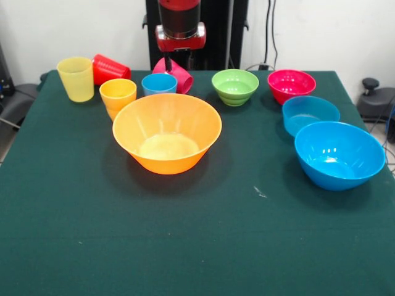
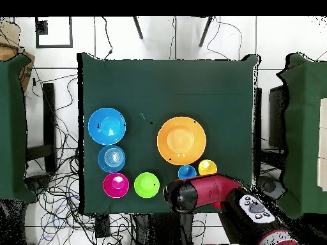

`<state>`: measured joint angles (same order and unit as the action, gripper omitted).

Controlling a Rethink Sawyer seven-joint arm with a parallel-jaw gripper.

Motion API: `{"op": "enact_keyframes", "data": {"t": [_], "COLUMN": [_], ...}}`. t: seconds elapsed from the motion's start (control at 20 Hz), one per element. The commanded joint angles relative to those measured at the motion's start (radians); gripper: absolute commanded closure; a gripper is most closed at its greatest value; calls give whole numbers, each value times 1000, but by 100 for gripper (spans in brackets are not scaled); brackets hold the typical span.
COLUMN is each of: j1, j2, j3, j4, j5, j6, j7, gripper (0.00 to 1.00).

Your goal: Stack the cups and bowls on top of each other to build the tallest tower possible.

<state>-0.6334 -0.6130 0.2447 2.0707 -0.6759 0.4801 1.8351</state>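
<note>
Gripper (image 1: pixel 172 63) above tipped pink plastic cup (image 1: pixel 177 73); fingers' state cannot be told. Advice: descend centred, grip rim firmly.

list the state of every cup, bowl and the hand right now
yellow cup: upright
orange cup: upright
light blue cup: upright
red cup: on its side
pink cup: on its side, below the hand
five bowls, large orange bowl included: upright, empty, unstacked
hand: open or shut, cannot tell
</note>
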Motion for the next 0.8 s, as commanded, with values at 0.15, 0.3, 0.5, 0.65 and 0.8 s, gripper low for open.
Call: {"op": "enact_keyframes", "data": {"t": [0.15, 0.3, 0.5, 0.65, 0.8], "j1": [16, 17, 16, 23, 27], "j2": [32, -15, -76, -92, -103], "j3": [30, 26, 32, 27, 25], "j4": [-79, -53, -23, -19, -9], "j5": [-68, -69, -57, -62, -68], "j6": [-66, -52, -39, -48, -60], "j7": [-4, -10, -17, -7, -1], "gripper": [0, 0, 0, 0, 0]}}
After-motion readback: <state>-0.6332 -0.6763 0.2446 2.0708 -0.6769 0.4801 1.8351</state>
